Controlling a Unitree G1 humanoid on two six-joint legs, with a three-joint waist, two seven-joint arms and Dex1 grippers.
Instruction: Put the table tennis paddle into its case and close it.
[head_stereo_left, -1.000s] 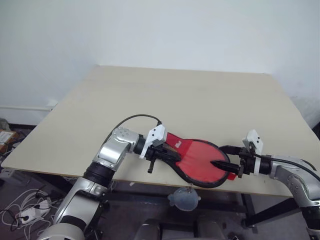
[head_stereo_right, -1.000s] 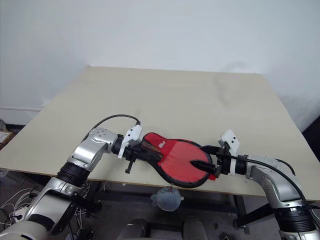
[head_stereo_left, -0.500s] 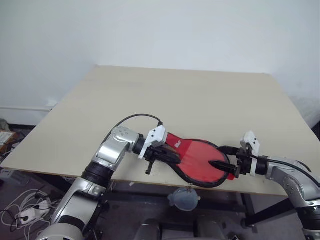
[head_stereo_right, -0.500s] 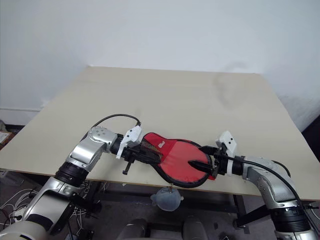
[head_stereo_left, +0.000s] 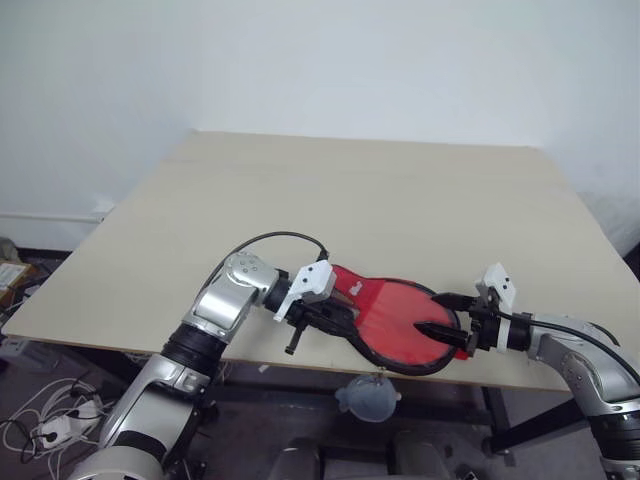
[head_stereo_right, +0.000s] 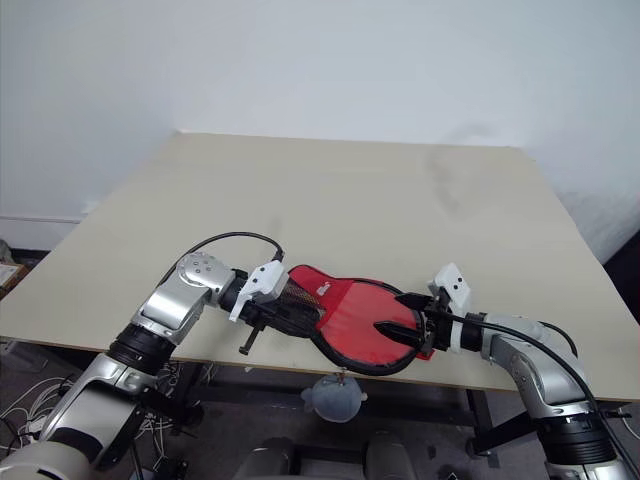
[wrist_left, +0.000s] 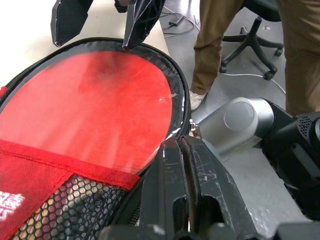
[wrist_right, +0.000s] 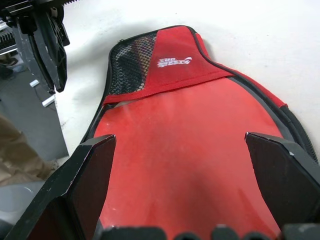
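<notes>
Case (head_stereo_left: 405, 328) lies at the near edge of the tabletop (head_stereo_left: 350, 200), lower centre of the head views, its round end hanging a bit over the edge. Clear plastic side faces up w/ black rim all round; narrow end has a red fabric band w/ white logo and a black mesh patch. Table tennis paddle (wrist_right: 190, 150) is inside the case: its red face shows through the clear plastic, filling the round part. Handle can't be made out under the mesh/red band.

Left hand (head_stereo_left: 322, 318) sits at the narrow end of the case, lower centre-left of the left eye view. Fingers are pressed together, clenched, right at the black rim by the mesh; in the left wrist view the two black fingers (wrist_left: 200, 185) meet w/ no gap, beside the case edge. Can't tell if they pinch the zip or anything else.

Right hand (head_stereo_left: 443, 314) is at the round end, lower right of the left eye view. Fingers spread wide, released, nothing gripped: one fingertip over the clear face, the other by the far rim. In the right wrist view the two black fingers (wrist_right: 85, 170) stand well apart on either side of the red face.

Left wrist view also shows a person's legs in brown trousers (wrist_left: 215, 45) and an office chair base (wrist_left: 250, 37) on the floor past the tabletop edge.
</notes>
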